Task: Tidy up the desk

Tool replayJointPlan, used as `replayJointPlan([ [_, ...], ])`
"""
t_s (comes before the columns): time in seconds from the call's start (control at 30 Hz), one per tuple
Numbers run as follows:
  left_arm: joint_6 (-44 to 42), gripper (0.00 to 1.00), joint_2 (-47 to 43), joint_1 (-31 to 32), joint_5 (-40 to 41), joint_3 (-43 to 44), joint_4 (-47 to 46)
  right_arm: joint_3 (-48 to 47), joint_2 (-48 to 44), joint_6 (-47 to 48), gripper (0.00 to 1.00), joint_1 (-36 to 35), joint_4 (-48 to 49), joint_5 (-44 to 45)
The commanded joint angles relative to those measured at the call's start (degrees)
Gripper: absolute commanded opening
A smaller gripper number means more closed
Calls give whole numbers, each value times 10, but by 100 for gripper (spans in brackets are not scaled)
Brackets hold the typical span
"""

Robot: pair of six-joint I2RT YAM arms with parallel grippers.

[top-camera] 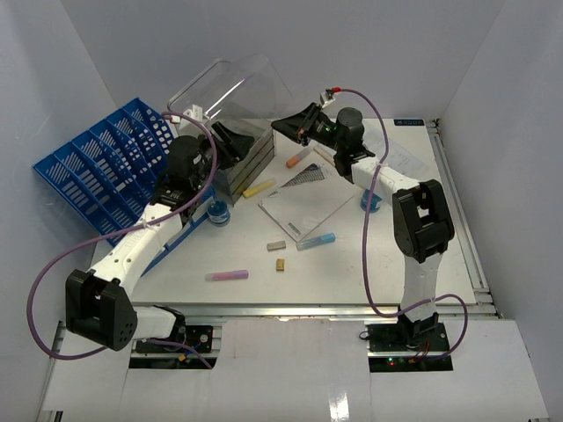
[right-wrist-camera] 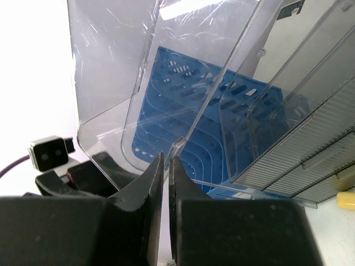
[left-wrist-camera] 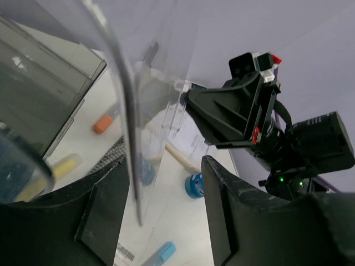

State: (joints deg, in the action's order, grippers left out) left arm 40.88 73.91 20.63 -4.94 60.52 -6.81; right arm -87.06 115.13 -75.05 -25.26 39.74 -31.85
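The white desk [top-camera: 387, 264] carries a clear plastic bin [top-camera: 233, 83], tipped up at the back centre. My right gripper [top-camera: 286, 127] is shut on a thin edge tab of that bin [right-wrist-camera: 177, 145], its tips [right-wrist-camera: 166, 158] pinched together. My left gripper [top-camera: 230, 141] reaches in from the other side and is open. In the left wrist view the bin's clear wall [left-wrist-camera: 125, 111] stands between the jaws [left-wrist-camera: 163, 166], close to the left finger [left-wrist-camera: 105, 205]. The right gripper [left-wrist-camera: 191, 97] faces it from across the bin.
A blue slotted rack [top-camera: 106, 167] stands at the left and a grey drawer unit [top-camera: 242, 171] under the bin. Orange [top-camera: 294, 162], yellow [top-camera: 259, 188], blue [top-camera: 315, 241] and pink [top-camera: 227, 275] markers, a sheet [top-camera: 308, 207], two blue rolls [top-camera: 218, 214] [top-camera: 370, 203] and small blocks [top-camera: 276, 245] lie scattered.
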Motion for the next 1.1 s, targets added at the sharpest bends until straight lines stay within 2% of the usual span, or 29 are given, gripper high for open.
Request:
replayJointPlan([
  [0.0,18,60,15,3,-12,41,-14,11,-54,39,8,-22,30,-20],
  [0.1,29,50,13,3,-22,37,-20,19,-62,51,8,-26,24,-21],
  [0.17,36,40,6,3,-26,32,-25,25,-67,65,13,-28,23,-25],
  [0.2,39,36,0,3,-27,29,-28,27,-70,76,18,-27,23,-29],
  [0.23,42,33,-7,4,-26,27,-29,29,-74,90,26,-26,23,-35],
  [0.33,59,21,-24,3,-19,27,-25,47,-99,208,64,-18,-10,-69],
  [0.47,80,13,-40,2,-17,40,-11,106,-166,447,87,4,-134,-150],
  [0.57,96,7,-46,-2,-16,57,11,124,-234,697,93,24,-351,-129],
  [0.63,107,4,-49,-6,-24,65,18,140,-269,807,98,33,-444,-33],
  [0.73,140,1,-50,-30,-59,67,21,202,-341,917,90,37,-529,141],
  [0.8,170,0,-48,-53,-93,63,16,250,-385,946,90,54,-552,222],
  [0.87,190,0,-49,-72,-125,53,6,284,-411,949,90,88,-557,246],
  [0.93,200,0,-50,-85,-145,44,-2,299,-422,949,90,116,-563,249],
  [1.07,212,0,-47,-103,-180,36,-15,307,-381,950,90,189,-574,231],
])
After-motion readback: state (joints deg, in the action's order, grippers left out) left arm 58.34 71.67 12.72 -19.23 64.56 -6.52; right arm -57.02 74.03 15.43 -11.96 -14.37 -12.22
